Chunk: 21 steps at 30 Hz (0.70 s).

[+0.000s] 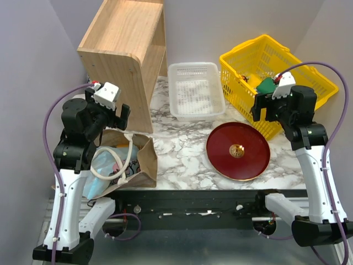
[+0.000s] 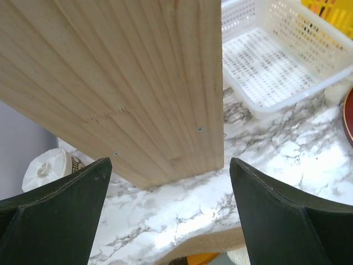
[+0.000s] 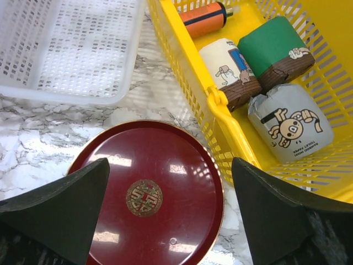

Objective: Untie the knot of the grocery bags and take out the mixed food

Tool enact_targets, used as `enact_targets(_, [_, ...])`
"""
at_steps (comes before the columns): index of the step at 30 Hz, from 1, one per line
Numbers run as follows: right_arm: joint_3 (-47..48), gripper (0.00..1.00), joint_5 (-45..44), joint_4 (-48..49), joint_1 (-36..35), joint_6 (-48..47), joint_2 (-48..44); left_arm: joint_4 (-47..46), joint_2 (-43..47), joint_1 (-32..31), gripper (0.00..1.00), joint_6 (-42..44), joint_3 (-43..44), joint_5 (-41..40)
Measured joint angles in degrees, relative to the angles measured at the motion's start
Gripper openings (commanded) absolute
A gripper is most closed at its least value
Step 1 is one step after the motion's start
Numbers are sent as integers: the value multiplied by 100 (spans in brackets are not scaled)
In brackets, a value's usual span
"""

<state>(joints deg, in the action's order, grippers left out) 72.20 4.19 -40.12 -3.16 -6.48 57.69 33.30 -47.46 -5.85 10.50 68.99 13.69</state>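
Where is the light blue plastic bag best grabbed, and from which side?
Probably pinch the light blue bag by the loose crumpled film on top, descending from above with the left gripper: the brown paper bag walls its sides, and a cream rope handle lies alongside. Its knot isn't discernible.

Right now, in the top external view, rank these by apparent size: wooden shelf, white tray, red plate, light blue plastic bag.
1. wooden shelf
2. white tray and red plate: about alike
3. light blue plastic bag: smallest, though partly hidden in the brown paper bag
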Motion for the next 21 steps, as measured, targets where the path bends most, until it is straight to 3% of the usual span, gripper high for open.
enact_targets(5, [-66, 100, 498, 101, 0, -107, 33, 986, -437, 17, 98, 584, 824, 297])
enact_targets(13, [372, 100, 2411, 236, -289, -846, 546, 2839, -1714, 144, 90, 2146, 2618, 994])
enact_targets(21, [422, 100, 2728, -39, -1445, -1510, 820, 3954, -2153, 846, 85, 3971, 2636, 1091])
